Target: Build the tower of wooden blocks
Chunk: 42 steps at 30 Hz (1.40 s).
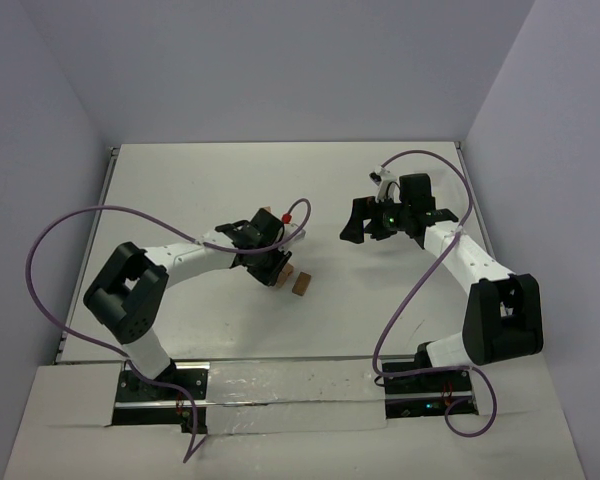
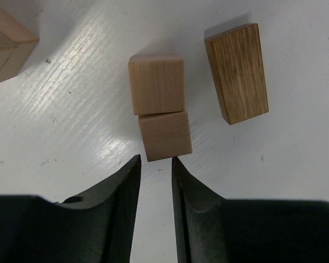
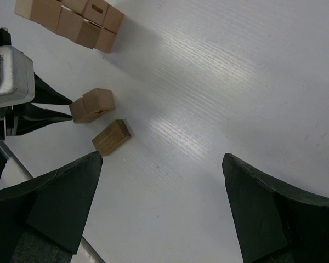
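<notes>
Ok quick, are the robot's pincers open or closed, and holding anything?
Left pincer: closed, holding nothing.
Right pincer: open, empty.

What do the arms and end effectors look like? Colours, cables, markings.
The left arm and right arm have white links, black joints and looping purple cables. The left end effector and right end effector have black tapered fingers. A green light shows at the right wrist.

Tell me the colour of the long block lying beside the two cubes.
The long block is darker brown, streaky-grained; clearest in the left wrist view.
</notes>
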Each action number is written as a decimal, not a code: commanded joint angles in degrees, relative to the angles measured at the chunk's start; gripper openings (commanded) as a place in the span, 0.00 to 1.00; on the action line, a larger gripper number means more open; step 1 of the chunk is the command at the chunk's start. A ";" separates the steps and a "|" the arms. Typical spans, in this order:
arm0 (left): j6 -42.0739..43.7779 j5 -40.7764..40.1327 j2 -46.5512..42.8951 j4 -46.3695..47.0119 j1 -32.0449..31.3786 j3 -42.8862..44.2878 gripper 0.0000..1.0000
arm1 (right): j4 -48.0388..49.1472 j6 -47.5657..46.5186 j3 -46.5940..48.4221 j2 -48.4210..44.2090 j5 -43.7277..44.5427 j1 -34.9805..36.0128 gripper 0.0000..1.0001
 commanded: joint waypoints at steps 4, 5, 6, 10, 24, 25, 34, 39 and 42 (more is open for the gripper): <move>6.39 4.32 -7.08 0.85 -0.35 0.15 0.42 | 1.65 0.29 -0.21 0.26 -1.44 -0.52 0.98; 7.73 5.67 -8.09 0.07 -0.33 -0.27 0.43 | 1.65 0.29 -0.21 0.28 -1.57 -0.56 0.98; 9.78 7.22 -9.87 -0.90 -0.33 -0.74 0.46 | 1.65 0.29 -0.25 0.28 -1.68 -0.60 0.98; 22.77 15.30 -19.62 -7.72 -0.37 -2.21 0.79 | 1.65 0.07 -0.30 0.11 -1.82 -0.55 0.98; 71.26 25.76 -22.38 -24.56 -0.66 7.34 0.99 | 2.80 0.48 1.33 1.71 -0.18 -0.63 0.98; 73.80 24.63 -19.90 -25.65 -0.68 8.98 0.99 | 2.75 0.41 1.42 1.83 -0.10 -0.60 0.98; 80.98 17.86 1.48 -35.71 -1.47 24.18 0.99 | 2.26 -1.39 1.21 0.99 0.03 -0.90 0.98; 81.59 14.94 3.39 -29.06 -1.56 20.47 0.99 | 1.92 -1.13 2.34 1.07 -0.68 -3.83 0.98; 80.56 14.76 6.26 -27.81 -1.56 20.88 0.99 | 1.39 -0.72 3.41 1.51 -2.82 -6.06 0.98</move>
